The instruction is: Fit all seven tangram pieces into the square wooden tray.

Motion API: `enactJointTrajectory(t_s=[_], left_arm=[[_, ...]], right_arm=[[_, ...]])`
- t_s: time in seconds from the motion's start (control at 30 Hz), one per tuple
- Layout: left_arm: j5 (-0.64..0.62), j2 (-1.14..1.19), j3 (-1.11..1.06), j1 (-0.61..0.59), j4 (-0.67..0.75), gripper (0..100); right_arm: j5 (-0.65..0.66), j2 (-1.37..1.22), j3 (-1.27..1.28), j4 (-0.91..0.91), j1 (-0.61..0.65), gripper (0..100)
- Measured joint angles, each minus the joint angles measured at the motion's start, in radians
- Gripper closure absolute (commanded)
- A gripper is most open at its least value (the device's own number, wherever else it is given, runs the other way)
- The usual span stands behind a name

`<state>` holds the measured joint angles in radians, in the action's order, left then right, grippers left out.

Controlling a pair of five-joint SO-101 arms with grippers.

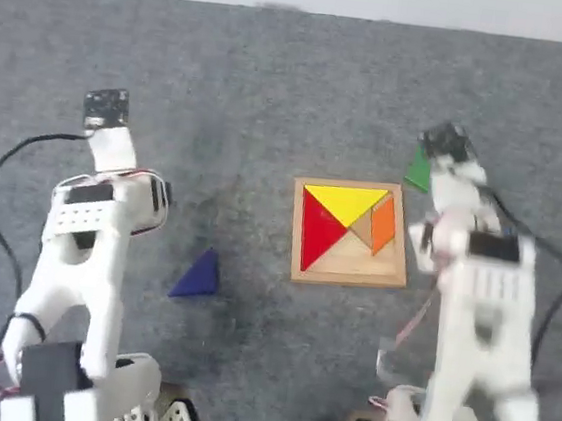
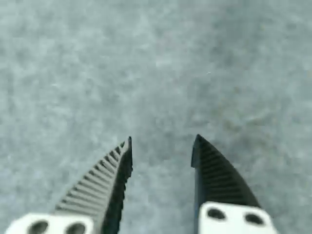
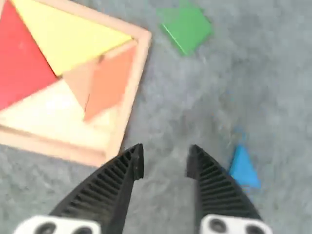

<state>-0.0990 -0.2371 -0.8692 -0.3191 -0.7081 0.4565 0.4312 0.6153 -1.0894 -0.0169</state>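
- High view: the tray (image 1: pixel 301 263) had four pieces in it: yellow triangle (image 1: pixel 344 202), red triangle (image 1: pixel 319 230), orange piece (image 1: pixel 384 224) and a small tan piece (image 1: pixel 363 226). The near part of the tray floor was bare. The dark blue triangle (image 1: pixel 197 275) lay well off the tray's left side, and the green piece (image 1: pixel 419 170) sat just past its far right corner. The right arm (image 1: pixel 485 282) stood right beside the tray's right edge. The left arm (image 1: pixel 81 250) was way out left of the tray.
- Left wrist view: the left claw (image 2: pixel 163 141) had its fingers spread, with just grey carpet (image 2: pixel 156 63) between them. It was nowhere near the tray, and the overhead angle couldn't tell you that gap.
- Right wrist view: the right claw (image 3: pixel 165 151) was also spread apart and holding nothing, over carpet just off the tray's right rim. What this camera added over the high one was a little light blue triangle (image 3: pixel 242 168) close by the claw on the side away from the tray, where the arm's bulk sat from above.
- My guess was that one of those two nearby pieces was next. To do it well, I'd straddle the piece across two flat edges, press low into the carpet so the thin wood doesn't skate, lift clear of the rim, then turn it to match the gap before lowering.
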Motion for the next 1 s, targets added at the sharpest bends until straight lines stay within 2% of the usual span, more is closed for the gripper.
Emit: enactJointTrajectory(t_s=[0.13, 0.33, 0.53, 0.67, 1.0], left_arm=[[0.005, 0.087, 0.041, -0.028, 0.002, 80], [0.005, 0.216, 0.158, -0.055, -0.043, 80], [0.005, 0.252, 0.199, -0.055, -0.055, 80], [0.005, 0.252, 0.199, -0.057, -0.055, 80], [0.005, 0.252, 0.199, -0.057, -0.055, 80]], right_arm=[[0.112, -0.358, -0.351, -0.124, 0.006, 63.1], [0.491, -0.799, -0.842, -0.368, 0.003, 62.3], [0.694, -1.099, -1.175, -0.397, 0.012, 62.3], [0.767, -1.254, -1.313, -0.397, 0.012, 62.3], [0.783, -1.487, -1.574, -0.407, 0.014, 64.6]])
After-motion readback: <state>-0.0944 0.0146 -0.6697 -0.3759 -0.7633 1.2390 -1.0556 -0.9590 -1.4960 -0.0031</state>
